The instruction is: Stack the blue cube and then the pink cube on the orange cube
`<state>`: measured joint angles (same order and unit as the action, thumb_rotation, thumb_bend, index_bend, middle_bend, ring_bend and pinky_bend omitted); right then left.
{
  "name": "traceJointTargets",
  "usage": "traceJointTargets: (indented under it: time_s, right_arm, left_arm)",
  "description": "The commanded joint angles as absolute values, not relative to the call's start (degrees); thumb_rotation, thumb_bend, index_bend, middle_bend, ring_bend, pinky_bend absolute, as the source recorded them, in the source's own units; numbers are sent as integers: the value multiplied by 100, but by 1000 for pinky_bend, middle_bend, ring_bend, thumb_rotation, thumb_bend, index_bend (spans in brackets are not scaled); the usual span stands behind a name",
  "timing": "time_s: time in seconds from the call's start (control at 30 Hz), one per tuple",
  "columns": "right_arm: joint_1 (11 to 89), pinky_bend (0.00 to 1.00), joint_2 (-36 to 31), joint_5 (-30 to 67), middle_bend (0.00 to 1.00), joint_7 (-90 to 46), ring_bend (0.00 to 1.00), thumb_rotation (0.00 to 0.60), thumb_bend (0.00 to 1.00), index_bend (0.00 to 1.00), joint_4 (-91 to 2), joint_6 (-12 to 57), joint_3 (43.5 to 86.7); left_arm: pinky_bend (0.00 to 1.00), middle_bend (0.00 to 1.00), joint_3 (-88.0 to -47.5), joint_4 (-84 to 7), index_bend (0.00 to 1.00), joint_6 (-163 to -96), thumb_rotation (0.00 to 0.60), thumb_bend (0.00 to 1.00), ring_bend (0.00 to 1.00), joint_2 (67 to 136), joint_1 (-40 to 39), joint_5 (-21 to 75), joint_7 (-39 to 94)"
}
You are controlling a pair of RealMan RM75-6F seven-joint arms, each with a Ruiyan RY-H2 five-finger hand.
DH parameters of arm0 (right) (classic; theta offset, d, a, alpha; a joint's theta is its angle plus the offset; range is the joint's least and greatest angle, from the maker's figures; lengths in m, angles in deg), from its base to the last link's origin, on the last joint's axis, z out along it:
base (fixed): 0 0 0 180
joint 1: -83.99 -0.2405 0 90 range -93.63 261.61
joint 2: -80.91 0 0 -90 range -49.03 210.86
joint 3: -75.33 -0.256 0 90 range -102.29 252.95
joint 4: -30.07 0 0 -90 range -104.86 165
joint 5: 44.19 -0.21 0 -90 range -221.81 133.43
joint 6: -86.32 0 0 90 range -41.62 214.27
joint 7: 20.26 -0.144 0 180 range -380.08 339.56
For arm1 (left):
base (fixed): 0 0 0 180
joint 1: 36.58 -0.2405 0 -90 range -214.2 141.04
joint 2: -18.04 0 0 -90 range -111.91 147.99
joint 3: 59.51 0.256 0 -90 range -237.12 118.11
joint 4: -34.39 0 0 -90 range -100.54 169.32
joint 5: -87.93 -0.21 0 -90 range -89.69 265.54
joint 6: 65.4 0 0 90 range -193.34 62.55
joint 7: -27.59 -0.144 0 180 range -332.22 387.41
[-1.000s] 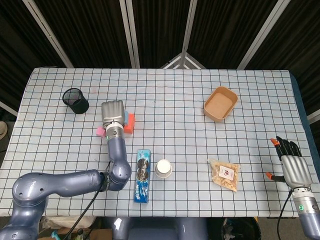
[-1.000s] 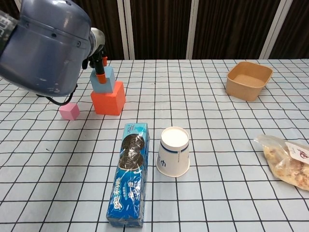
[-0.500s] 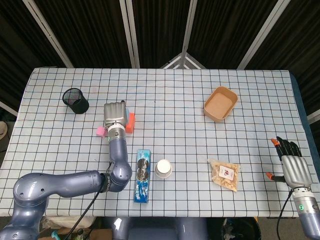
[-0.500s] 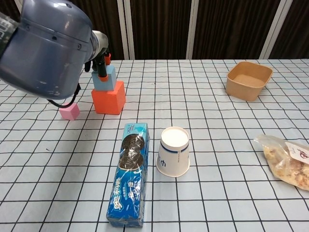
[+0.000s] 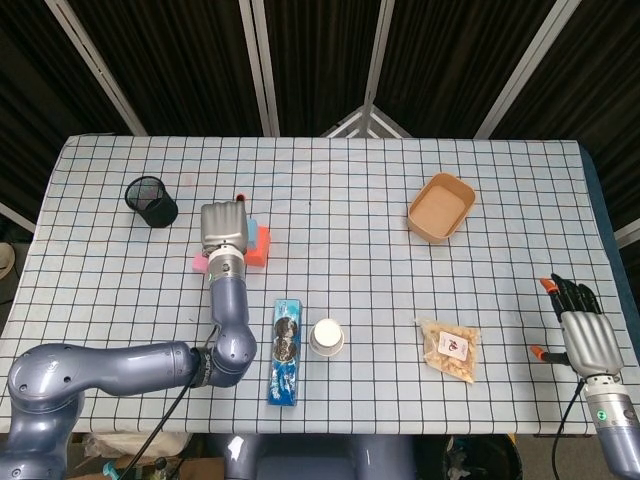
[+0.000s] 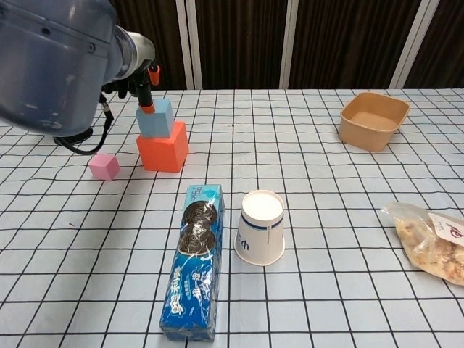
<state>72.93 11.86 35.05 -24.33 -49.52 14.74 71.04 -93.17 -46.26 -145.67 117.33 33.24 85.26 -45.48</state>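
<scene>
Left hand hangs over the cube stack at the left of the checked worktop, its fingertips at the near left edge of the blue cube; whether they grip it or only touch it cannot be told, since the chest view shows just one orange-tipped finger against the cube's face and the head view hides most of the rest. Blue cube sits on the orange cube, set a little toward the left of its top. Pink cube lies on the worktop just left of the orange cube, apart from it. Right hand rests at the far right edge, fingers spread, holding nothing. Nearby are a biscuit pack, a paper cup, a snack bag, a brown bowl and a black mesh cup. Risks, as a judgement: if the fingers drag sideways while leaving, the blue cube may slide or tip off; reaching down for the pink cube so near the stack, the forearm or fingers could knock the orange cube; and the pink cube, being small, may slip from a pinch or land off-centre
</scene>
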Motion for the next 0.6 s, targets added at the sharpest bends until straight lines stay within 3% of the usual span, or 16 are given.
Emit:
traceJointTargets:
  time_s: [0.03, 0.37, 0.6]
  right_arm:
    - [7299, 36, 1197, 3518, 42, -2438, 35, 600, 95, 0, -4969, 1456, 7106]
    - [7332, 36, 1241, 3571, 42, -2511, 34, 600, 95, 0, -5023, 1379, 7115]
    - [7326, 36, 1239, 3587, 43, -2454, 34, 600, 94, 0, -5072, 1387, 7130]
  left_arm:
    - [717, 861, -9248, -5190, 188, -14663, 600, 375, 695, 11390, 3174, 8415, -4596]
    - [717, 859, -8902, -7609, 226, -14375, 600, 374, 694, 9532, 2029, 7589, -3823]
    - [717, 857, -8233, -7933, 260, -13707, 600, 337, 691, 8707, 1267, 6829, -2971]
